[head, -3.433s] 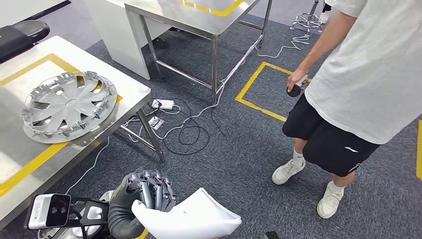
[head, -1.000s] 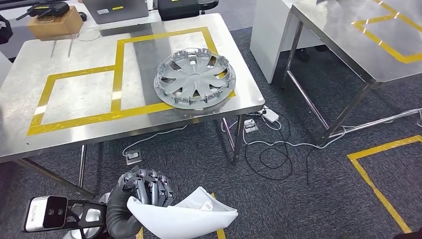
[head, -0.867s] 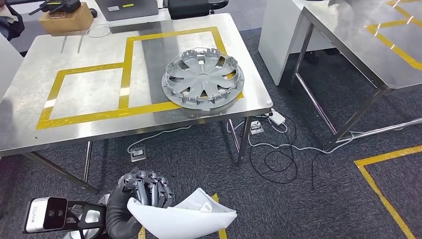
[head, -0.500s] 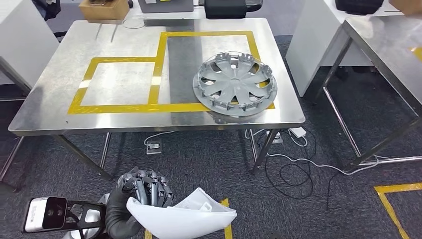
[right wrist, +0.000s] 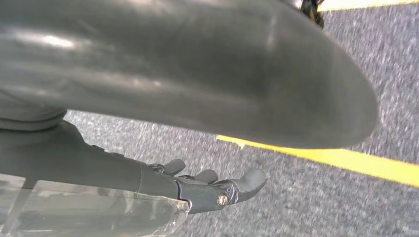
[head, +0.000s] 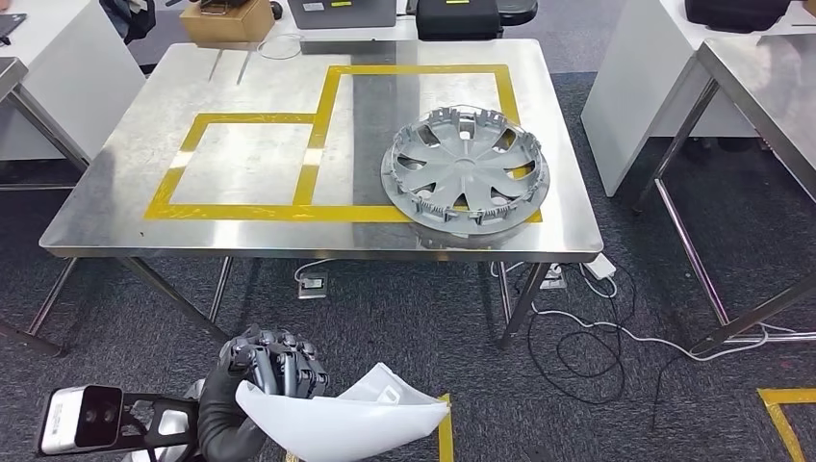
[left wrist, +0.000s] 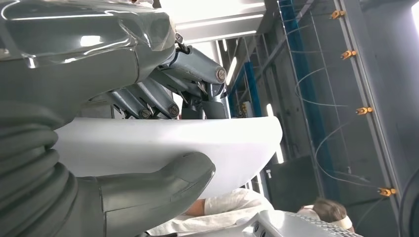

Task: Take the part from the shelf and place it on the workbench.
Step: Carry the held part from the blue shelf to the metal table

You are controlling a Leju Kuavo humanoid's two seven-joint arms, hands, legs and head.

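Head view: left hand [head: 272, 371] has its fingers curled over the white part [head: 351, 423], carried low, well short of the workbench [head: 125, 154]. A hubcap [head: 465, 171] sits on the bench's right side. Looks like the carry step; next it needs lifting onto bare steel.

Left wrist view: thumb [left wrist: 163, 185] under, fingers over the part.

Right wrist view: right hand [right wrist: 217, 190] hangs open, holding nothing visible; mostly blocked.

Workbench [head: 115, 207] at frame centre; hubcap [head: 465, 170] on its right half; box [head: 227, 19] at upper left; part [head: 346, 423] held by left hand [head: 265, 371] at lower left.
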